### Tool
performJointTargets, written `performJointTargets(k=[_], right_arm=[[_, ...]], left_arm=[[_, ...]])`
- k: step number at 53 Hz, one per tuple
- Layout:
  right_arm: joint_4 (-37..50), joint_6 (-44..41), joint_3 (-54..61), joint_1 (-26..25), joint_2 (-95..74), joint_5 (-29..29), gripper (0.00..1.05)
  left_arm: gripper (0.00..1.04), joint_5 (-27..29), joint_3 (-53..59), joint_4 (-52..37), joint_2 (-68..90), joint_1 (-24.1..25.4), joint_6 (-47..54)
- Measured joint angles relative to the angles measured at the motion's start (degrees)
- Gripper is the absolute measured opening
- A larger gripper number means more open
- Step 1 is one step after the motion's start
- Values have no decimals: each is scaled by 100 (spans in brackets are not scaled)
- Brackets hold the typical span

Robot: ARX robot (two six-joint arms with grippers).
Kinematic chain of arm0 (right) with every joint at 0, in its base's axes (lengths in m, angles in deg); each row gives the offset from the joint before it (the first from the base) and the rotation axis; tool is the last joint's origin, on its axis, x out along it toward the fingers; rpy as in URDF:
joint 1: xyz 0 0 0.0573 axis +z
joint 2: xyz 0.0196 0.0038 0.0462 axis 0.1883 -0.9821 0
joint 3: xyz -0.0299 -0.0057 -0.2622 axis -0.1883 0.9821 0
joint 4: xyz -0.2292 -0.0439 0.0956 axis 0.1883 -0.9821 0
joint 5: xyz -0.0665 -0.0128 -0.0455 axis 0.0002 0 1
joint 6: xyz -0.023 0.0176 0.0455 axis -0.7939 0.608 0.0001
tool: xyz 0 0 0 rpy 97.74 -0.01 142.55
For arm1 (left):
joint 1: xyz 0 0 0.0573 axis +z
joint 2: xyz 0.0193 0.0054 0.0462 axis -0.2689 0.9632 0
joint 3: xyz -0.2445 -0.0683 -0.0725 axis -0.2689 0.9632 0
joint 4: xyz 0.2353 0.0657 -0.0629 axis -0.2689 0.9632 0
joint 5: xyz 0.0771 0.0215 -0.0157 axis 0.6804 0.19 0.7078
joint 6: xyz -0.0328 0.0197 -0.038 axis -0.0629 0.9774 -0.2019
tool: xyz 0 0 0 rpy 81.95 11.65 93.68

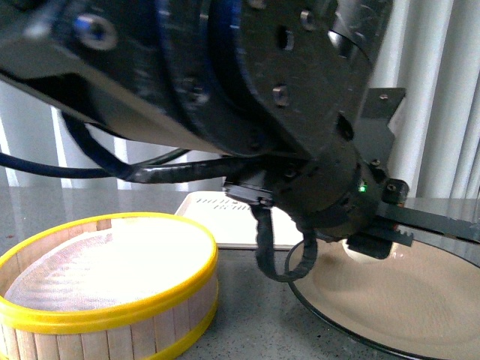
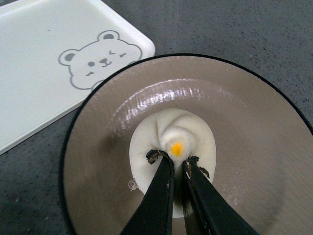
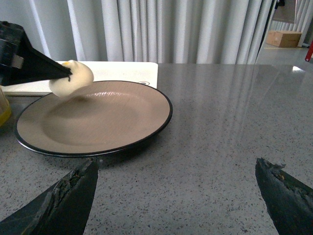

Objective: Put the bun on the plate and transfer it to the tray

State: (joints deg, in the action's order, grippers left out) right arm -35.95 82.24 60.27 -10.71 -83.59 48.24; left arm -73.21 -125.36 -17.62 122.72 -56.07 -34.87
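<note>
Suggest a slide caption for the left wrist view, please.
Left gripper pinches the bun by its top over the plate, with the tray next to it.

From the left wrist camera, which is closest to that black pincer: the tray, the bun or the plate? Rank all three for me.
1. The bun: pinched at its top between the fingers of the left gripper.
2. The plate: directly beneath the bun.
3. The tray: off past the plate's rim, the part with the bear face nearest.
</note>
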Motion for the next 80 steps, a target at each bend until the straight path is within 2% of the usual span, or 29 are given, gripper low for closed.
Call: performJointTargets(k=[10, 21, 23, 31, 38, 54, 64, 72, 80], right_arm=[[0, 0, 0, -2, 0, 0, 96], [0, 0, 0, -2, 0, 0, 96], [0, 0, 0, -2, 0, 0, 96], [0, 0, 0, -2, 0, 0, 96], [0, 0, 0, 0, 0, 0, 96], [0, 0, 0, 0, 0, 0, 96], [0, 0, 0, -2, 0, 0, 96], [0, 0, 0, 0, 0, 0, 96], [0, 0, 0, -2, 0, 2, 96]], left_arm=[[4, -33, -490, 367, 444, -197, 160], [4, 313, -901, 673, 800, -321, 269], [7, 330, -940, 706, 828, -326, 273], [29, 393, -1036, 798, 883, -330, 308], [55, 363, -1106, 896, 883, -343, 249], [99, 223, -1132, 1023, 776, -310, 50], [98, 136, -1130, 962, 299, 201, -358], [98, 739, -1023, 1043, -94, 992, -1047], [98, 890, -809, 1180, -323, 1506, -1408]])
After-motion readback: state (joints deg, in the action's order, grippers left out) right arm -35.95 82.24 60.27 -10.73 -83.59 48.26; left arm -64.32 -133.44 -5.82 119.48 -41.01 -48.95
